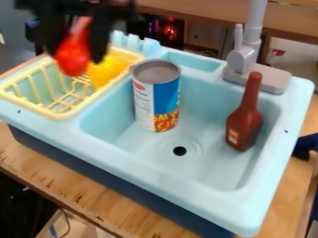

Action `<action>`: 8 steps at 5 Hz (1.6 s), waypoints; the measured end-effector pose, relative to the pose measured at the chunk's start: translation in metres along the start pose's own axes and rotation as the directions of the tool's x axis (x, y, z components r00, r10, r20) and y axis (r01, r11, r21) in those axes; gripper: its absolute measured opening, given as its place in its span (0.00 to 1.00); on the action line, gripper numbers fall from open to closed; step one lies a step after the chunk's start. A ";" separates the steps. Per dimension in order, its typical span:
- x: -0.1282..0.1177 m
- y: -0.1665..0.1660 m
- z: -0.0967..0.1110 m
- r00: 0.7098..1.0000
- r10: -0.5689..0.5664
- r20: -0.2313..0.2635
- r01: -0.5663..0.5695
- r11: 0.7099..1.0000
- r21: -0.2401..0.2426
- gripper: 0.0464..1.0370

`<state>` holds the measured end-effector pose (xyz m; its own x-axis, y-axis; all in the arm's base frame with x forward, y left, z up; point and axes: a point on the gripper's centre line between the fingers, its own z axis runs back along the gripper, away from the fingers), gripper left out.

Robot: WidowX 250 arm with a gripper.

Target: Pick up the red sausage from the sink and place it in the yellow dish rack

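- My black two-finger end effector [74, 56] is at the far left, up above the yellow rack, with its fingers pointing down.
- I have it clamped on a smooth red object [72, 59], narrow at the top and rounded below; it hangs between my two fingers, too blurred for me to name.
- Under and just beyond it, a bright yellow object [109, 69] lies in the far part of the pale yellow plastic rack [61, 115], which sits on the left side of the light blue plastic toy sink [155, 175].
- To the right of me, a tall can [157, 100] with a blue, white and orange label stands upright in the left part of the basin.
- A red-brown plastic bottle [243, 125] with a long neck is by the basin's right wall, neck up.
- The round black drain hole [179, 150] lies between them, nearer.
- A grey faucet [243, 58] rises at the far right rim.
- The wooden surface [74, 190] carries the sink.
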<state>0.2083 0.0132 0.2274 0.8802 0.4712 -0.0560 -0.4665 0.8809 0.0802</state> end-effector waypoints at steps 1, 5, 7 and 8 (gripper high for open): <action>0.014 0.033 -0.016 0.996 0.090 -0.025 -0.092 0.994 -0.057 0.50; 0.059 0.070 -0.061 0.960 0.231 -0.155 -0.253 0.958 -0.137 0.50; 0.079 0.074 -0.077 0.952 0.238 -0.191 -0.270 0.949 -0.163 0.50; 0.091 0.070 -0.080 0.950 0.245 -0.194 -0.279 0.944 -0.175 0.50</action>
<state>0.2485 0.1216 0.1484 0.7052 0.6718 -0.2267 -0.7013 0.7080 -0.0833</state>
